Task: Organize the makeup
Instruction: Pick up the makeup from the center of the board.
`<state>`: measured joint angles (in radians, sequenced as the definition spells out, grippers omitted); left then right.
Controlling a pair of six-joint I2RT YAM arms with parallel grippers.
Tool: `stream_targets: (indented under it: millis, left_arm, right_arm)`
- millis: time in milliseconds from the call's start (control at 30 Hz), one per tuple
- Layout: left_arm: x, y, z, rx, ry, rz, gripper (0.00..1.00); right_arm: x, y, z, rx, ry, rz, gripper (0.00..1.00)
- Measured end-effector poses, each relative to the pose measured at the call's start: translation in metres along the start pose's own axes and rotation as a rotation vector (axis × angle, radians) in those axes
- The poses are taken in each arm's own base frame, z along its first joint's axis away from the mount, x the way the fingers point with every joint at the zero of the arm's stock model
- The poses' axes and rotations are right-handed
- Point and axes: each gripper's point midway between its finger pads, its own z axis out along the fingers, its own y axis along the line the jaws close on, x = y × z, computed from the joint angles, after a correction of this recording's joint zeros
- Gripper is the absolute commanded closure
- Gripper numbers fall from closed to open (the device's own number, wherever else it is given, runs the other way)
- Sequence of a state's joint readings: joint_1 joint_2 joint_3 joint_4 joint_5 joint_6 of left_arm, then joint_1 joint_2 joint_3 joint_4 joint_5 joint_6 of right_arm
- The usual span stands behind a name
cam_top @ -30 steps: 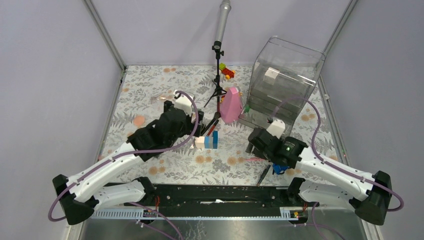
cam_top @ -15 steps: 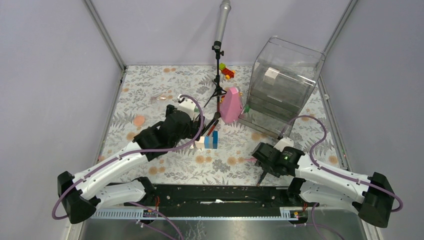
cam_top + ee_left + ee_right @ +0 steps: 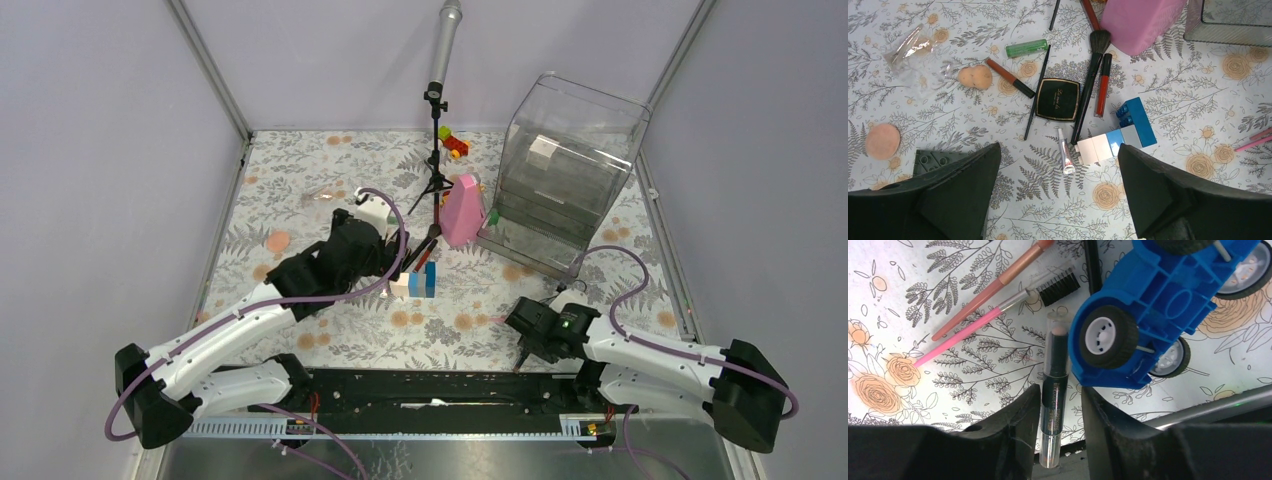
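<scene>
Black compact (image 3: 1057, 98) lies flat between black pencil (image 3: 1037, 94) and brush (image 3: 1087, 89).

In the left wrist view the compact (image 3: 1058, 99) lies at centre, with a brush (image 3: 1087, 92) slanting along its right edge, toy blocks (image 3: 1115, 135) to its lower right and a sponge (image 3: 882, 141) at far left. In the right wrist view a makeup stick (image 3: 1054, 390) lies just left of the toy car (image 3: 1158, 300) (underside facing the camera), with a pencil (image 3: 990, 290) at upper left.

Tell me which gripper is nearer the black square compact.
Left. The left gripper hangs just short of the compact; the right gripper is far off by the blue toy car.
</scene>
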<state>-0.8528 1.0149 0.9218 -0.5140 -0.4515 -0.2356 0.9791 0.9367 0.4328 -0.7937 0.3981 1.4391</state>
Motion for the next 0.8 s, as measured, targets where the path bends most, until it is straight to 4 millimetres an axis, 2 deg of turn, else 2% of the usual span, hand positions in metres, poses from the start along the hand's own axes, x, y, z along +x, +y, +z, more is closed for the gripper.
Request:
stream_targets:
  millis: [267, 433, 533, 667, 800]
  left_arm:
    - [0.000, 0.001, 0.001, 0.001, 0.003, -0.005, 0.01]
    - [0.001, 0.003, 0.002, -0.002, 0.006, -0.006, 0.01]
    - [0.002, 0.002, 0.002, 0.001, 0.009, -0.005, 0.01]
    - [0.004, 0.003, 0.003, 0.000, 0.015, -0.005, 0.01]
    - [0.004, 0.005, 0.003, -0.003, 0.014, -0.009, 0.01]
  right_arm:
    - [0.000, 0.008, 0.002, 0.017, -0.001, -0.049, 0.83]
    - [-0.008, 0.015, -0.009, -0.014, -0.015, -0.120, 0.96]
    - [-0.022, 0.039, -0.032, -0.141, -0.047, -0.191, 1.00]
    - [-0.047, 0.085, -0.073, -0.366, -0.139, -0.344, 1.00]
    - [-0.072, 0.114, -0.099, -0.420, -0.255, -0.566, 1.00]
